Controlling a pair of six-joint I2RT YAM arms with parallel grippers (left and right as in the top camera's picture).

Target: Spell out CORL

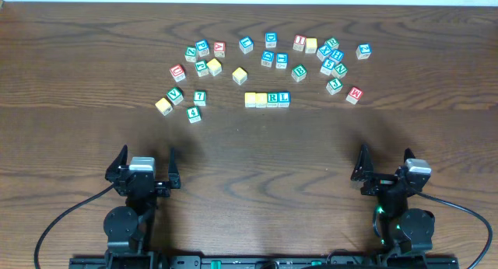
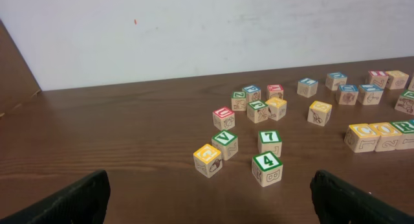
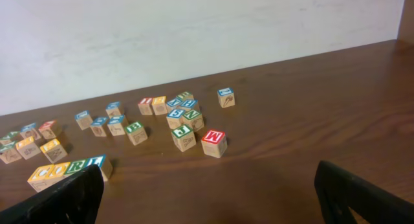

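Gripper state: the left gripper [image 1: 146, 155] has its jaws spread wide with nothing between them, and the right gripper [image 1: 387, 152] is in the same condition. Both wrist views confirm this: the dark fingers sit at the lower corners of the picture with only bare table [image 1: 257, 168] between them. Each gripper is held well above the table near its own base at the near side, well apart from every cube. This placement is judged deliberate, since it keeps fingers and cables away from the finished work and leaves it in plain sight from above.

Moving outward, the CORL row [image 1: 267, 99] lies near the middle of the table, roughly between the two arms and beyond them. It consists of the C cube [image 1: 250, 99], O cube [image 1: 261, 99], R cube [image 1: 272, 99] and L cube [image 1: 284, 98], set side by side and touching or nearly so, letters up. The close spacing lets the four read as one word; from both wrist views the order runs left to right as seen from the robot's side.

Beyond the row, the loose cubes [image 1: 204, 55] are scattered in a band toward the far edge, including the green B cube [image 1: 299, 70] and a red M cube [image 1: 354, 93]. The row stands apart from these in a clear strip, which keeps it legible. The task is judged complete.
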